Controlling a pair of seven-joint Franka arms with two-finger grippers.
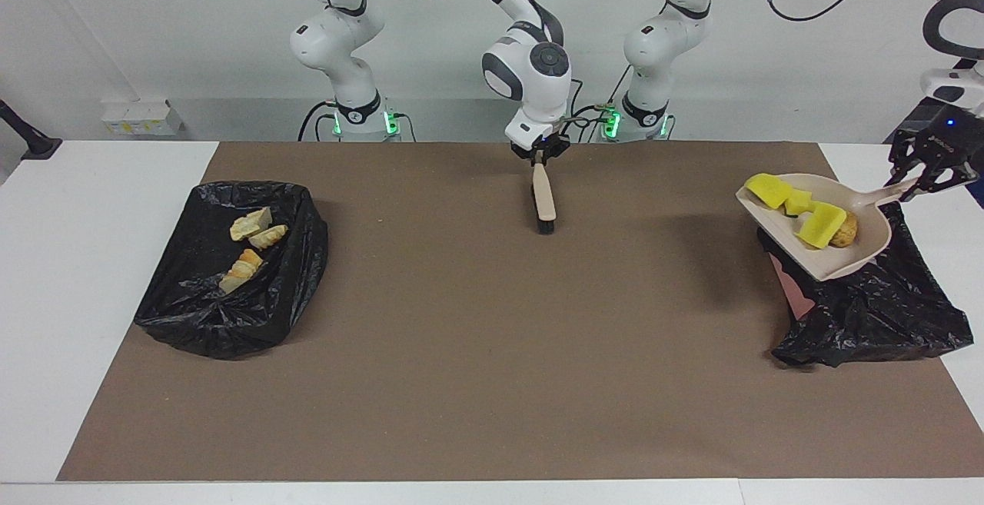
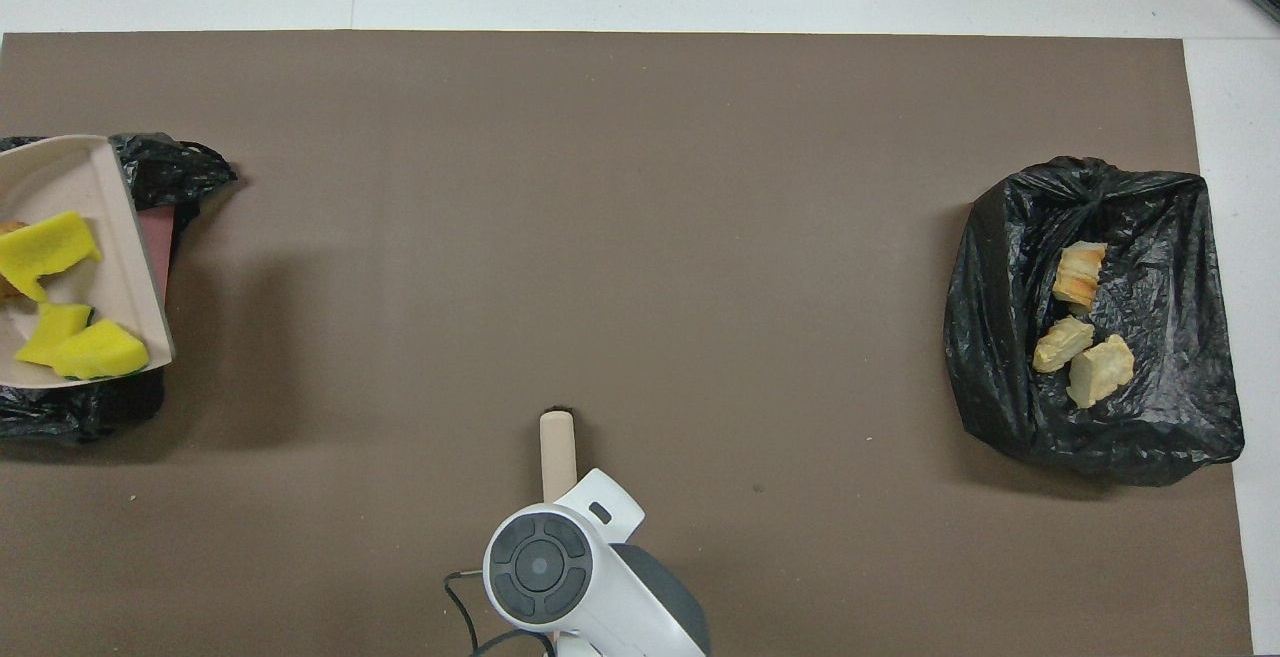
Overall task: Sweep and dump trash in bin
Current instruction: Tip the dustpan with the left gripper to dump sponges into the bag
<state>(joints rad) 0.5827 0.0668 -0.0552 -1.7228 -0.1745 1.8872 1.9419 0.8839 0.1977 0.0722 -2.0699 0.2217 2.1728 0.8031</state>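
Observation:
My left gripper [image 1: 929,173] is shut on the handle of the beige dustpan [image 1: 839,262], which hangs tilted over the black-bagged bin [image 1: 884,309] at the left arm's end of the table. In the pan lie three yellow sponges [image 1: 821,225] and a brown lump [image 1: 846,234]. The overhead view shows the pan [image 2: 112,199] and sponges [image 2: 45,249]. My right gripper [image 1: 540,154] is shut on the handle end of the brush [image 1: 543,196], whose bristles touch the mat near the robots, mid-table. Three pastry pieces [image 1: 252,224] lie in the bin [image 1: 231,290] at the right arm's end.
A brown mat [image 1: 492,351] covers most of the white table. The pink side of the bin [image 1: 792,290] under the dustpan shows through its bag. The pastry pieces [image 2: 1080,272] and their bin [image 2: 1170,407] also show in the overhead view.

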